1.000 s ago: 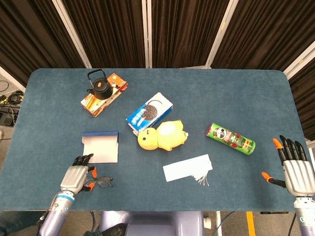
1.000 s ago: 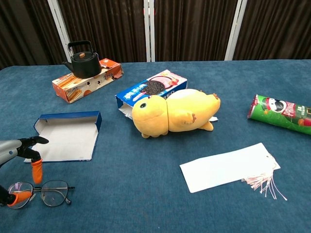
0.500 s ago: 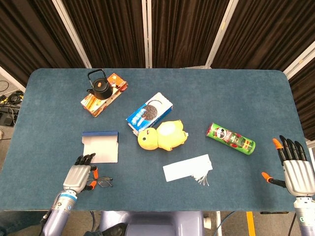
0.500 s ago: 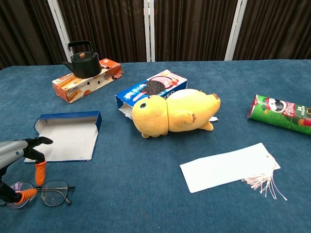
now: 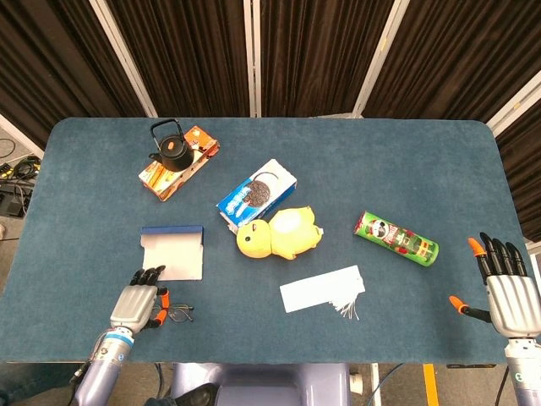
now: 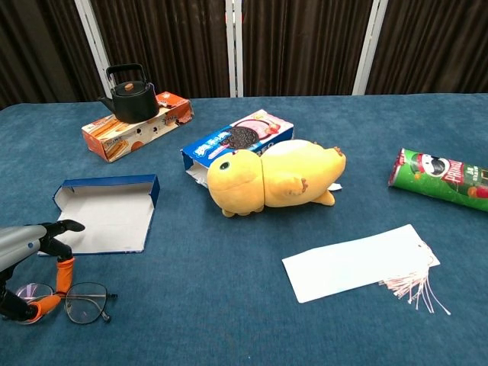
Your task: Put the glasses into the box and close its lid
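Observation:
The thin-rimmed glasses [image 5: 179, 314] [image 6: 76, 302] lie flat on the blue cloth near the front left edge. My left hand [image 5: 135, 303] [image 6: 27, 263] is down at their bridge with thumb and fingertip together. Its orange thumb tip touches the left lens rim, and an orange fingertip [image 6: 65, 266] meets it at the bridge of the frame. The glasses are not lifted. Just beyond them the blue-edged box [image 5: 172, 230] [image 6: 107, 183] lies open, its white inside showing. My right hand [image 5: 507, 292] hovers open at the front right corner, far from both.
A yellow plush duck [image 5: 279, 233], a cookie box [image 5: 258, 194] and a white paper with a tassel [image 5: 323, 289] sit mid-table. A black kettle on an orange carton [image 5: 173, 152] stands at the back left. A green chip can [image 5: 396, 238] lies to the right.
My left hand has slid a little to the right, its thumb and fingertip now together at the bridge of the glasses. The glasses and the right hand have stayed put.

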